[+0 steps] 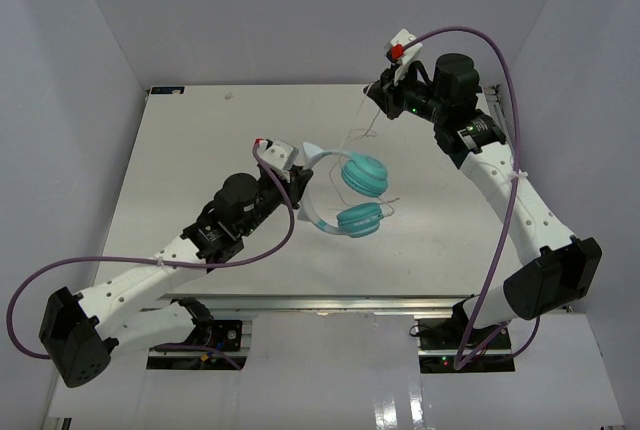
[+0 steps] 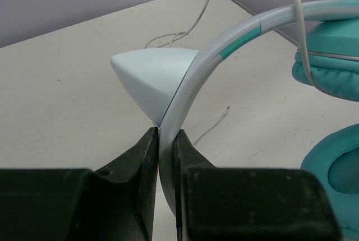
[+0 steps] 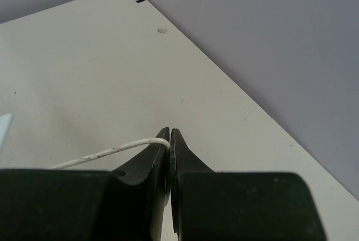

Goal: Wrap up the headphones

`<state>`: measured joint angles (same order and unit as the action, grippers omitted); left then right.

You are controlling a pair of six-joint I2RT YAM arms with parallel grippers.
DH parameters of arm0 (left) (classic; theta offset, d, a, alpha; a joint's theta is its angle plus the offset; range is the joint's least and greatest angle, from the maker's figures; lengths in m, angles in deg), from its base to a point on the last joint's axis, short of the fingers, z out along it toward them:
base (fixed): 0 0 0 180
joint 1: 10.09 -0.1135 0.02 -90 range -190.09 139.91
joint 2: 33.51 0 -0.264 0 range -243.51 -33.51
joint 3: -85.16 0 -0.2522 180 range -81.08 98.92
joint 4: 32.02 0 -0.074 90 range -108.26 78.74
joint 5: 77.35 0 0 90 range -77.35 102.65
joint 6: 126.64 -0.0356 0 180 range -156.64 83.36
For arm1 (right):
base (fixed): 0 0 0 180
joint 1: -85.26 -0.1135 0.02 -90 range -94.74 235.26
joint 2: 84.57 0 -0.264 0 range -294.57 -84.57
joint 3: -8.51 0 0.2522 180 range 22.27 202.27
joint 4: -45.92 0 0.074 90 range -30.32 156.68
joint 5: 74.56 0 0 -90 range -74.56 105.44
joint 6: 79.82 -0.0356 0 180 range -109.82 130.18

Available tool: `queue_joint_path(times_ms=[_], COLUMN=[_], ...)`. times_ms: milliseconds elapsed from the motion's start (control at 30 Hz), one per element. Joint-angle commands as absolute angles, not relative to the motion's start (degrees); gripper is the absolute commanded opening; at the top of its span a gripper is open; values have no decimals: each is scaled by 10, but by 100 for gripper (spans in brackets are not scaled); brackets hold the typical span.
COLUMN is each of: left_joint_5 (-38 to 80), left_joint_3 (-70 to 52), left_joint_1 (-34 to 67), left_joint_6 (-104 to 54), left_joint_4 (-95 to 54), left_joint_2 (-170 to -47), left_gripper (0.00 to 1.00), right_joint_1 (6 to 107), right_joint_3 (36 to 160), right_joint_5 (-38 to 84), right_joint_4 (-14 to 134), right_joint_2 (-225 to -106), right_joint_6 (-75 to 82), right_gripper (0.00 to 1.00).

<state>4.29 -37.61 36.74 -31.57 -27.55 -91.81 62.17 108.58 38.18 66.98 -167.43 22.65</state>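
The headphones (image 1: pixel 345 195) are lifted over the middle of the table, with two teal ear cups (image 1: pixel 363 175) and a pale headband (image 1: pixel 312 208). My left gripper (image 1: pixel 297 186) is shut on the headband (image 2: pixel 224 45), just below a pale pointed ear piece (image 2: pixel 151 75). Both teal cups (image 2: pixel 331 67) hang to its right. My right gripper (image 1: pixel 376 96) is raised near the table's far right. It is shut on the thin white cord (image 3: pixel 106 152) (image 1: pixel 360 135), which runs slack from its jaws down to the headphones. In the wrist views, the left gripper (image 2: pixel 165 134) and right gripper (image 3: pixel 169 134) both pinch tightly.
The white table (image 1: pixel 200 150) is boxed in by grey walls at the back and both sides. A black label (image 1: pixel 165 91) marks its far left corner. Thick purple cables (image 1: pixel 505 80) loop off both arms. More loose cord (image 2: pixel 168 39) lies on the table.
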Motion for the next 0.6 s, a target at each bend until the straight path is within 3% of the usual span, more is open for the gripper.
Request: queue_joint_path(times_ms=[0, 567], left_joint_5=[33, 28], left_joint_3=[-375, -351], left_joint_1=[365, 361], left_joint_6=[-278, -268], left_joint_4=[-262, -210], left_joint_2=[-879, -878], left_gripper=[0, 0], right_joint_1=[641, 676], right_joint_3=[1085, 1073], right_joint_5=[386, 434], right_joint_4=[614, 585], right_joint_2=[-1653, -1646], right_joint_6=[194, 125], right_gripper=[8, 8])
